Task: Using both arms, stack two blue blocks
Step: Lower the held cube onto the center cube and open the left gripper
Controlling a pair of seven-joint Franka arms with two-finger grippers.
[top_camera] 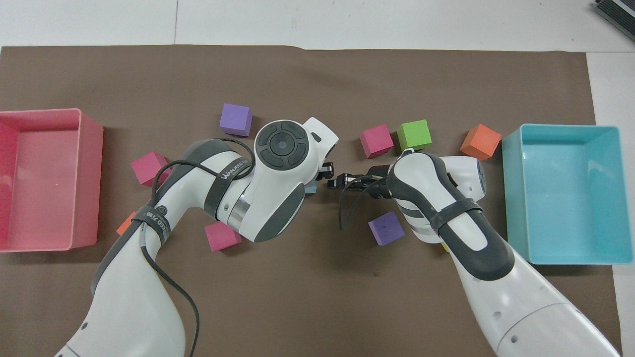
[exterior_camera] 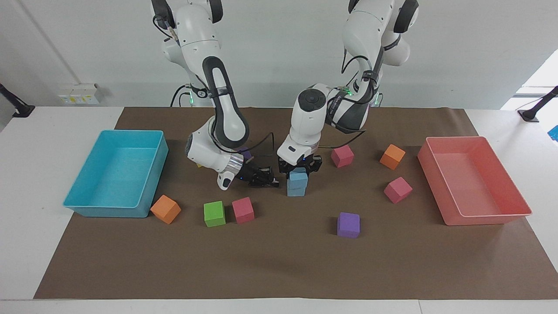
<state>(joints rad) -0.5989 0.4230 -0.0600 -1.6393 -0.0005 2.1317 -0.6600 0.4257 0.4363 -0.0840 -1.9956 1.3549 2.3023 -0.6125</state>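
The two blue blocks stand stacked mid-table, the upper blue block [exterior_camera: 298, 175] on the lower one [exterior_camera: 296, 189]. Only a sliver of blue [top_camera: 311, 188] shows under the left arm in the overhead view. My left gripper [exterior_camera: 300, 167] points down over the stack, open, with a finger on each side of the upper block's top. My right gripper [exterior_camera: 267, 179] is low over the mat beside the stack, toward the right arm's end, and holds nothing that I can see. It also shows in the overhead view [top_camera: 335, 180].
A turquoise tray [exterior_camera: 148, 192] sits at the right arm's end and a pink tray [exterior_camera: 488, 218] at the left arm's end. Loose cubes lie around the stack: green [exterior_camera: 214, 213], pink [exterior_camera: 243, 210], orange [exterior_camera: 165, 209], purple [exterior_camera: 348, 225], purple, pink [exterior_camera: 397, 189], pink [exterior_camera: 342, 156], orange [exterior_camera: 392, 156].
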